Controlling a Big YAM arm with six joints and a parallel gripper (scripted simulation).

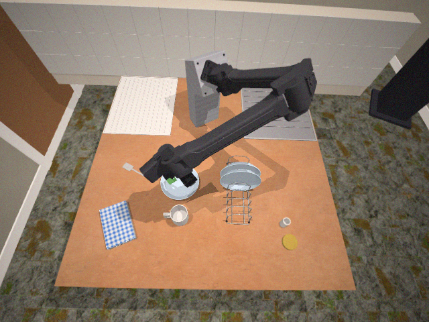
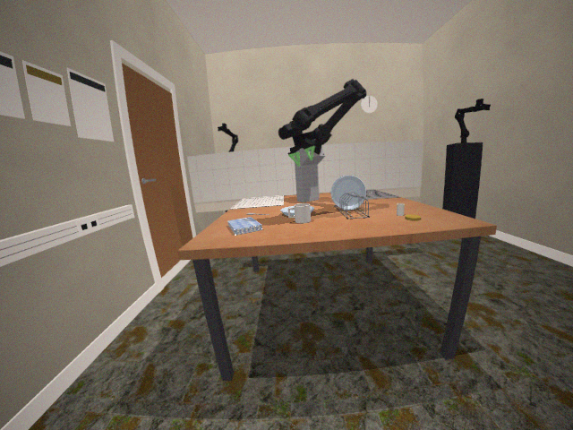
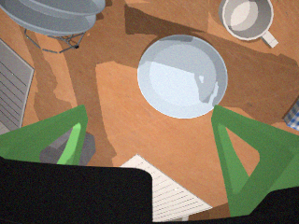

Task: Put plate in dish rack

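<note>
A pale blue plate lies flat on the counter, left of the rack in the top view and partly hidden there by my gripper. My gripper is open and empty, high above the plate, with its green fingers wide apart. The wire dish rack stands on the counter. Two pale blue plates stand upright in its back slots. Several slots toward its front hold no plate. The feet of the rack are only partly visible.
A white mug stands in front of the lying plate. A checked cloth lies front left. A small cup and a yellow disc are right of the rack.
</note>
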